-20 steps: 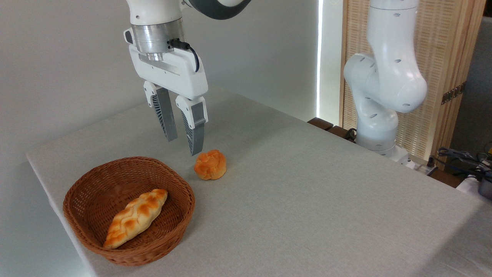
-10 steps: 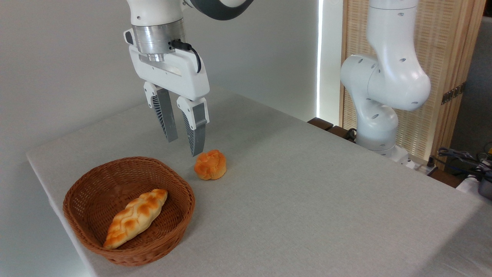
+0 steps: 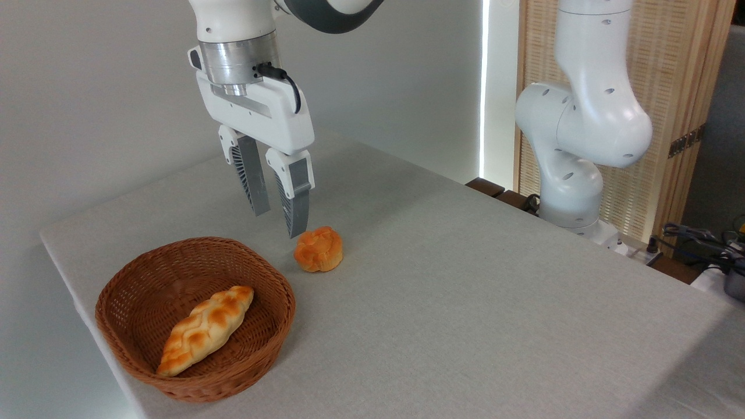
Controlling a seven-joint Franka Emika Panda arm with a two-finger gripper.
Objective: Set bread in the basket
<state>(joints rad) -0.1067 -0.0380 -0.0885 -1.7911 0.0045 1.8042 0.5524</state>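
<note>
The bread (image 3: 318, 249), a small round orange-brown bun with a knobbly top, lies on the grey table just right of the basket (image 3: 116, 343). That round brown wicker basket stands near the table's left front corner. My gripper (image 3: 279, 224) hangs above the table, just up and left of the bun and behind the basket's far rim. Its two grey fingers point down with a gap between them and nothing in it. The nearer fingertip (image 3: 297, 227) ends close to the bun's top left, apart from it.
A long braided golden loaf (image 3: 205, 329) lies inside the basket. The arm's white base (image 3: 573, 174) stands at the table's far right edge, with cables (image 3: 698, 238) beyond it. The table's left edge runs close beside the basket.
The gripper has hardly moved, its fingertips staying near the bun. The arm's elbow at the right moved earlier. Bun, basket and loaf have not moved.
</note>
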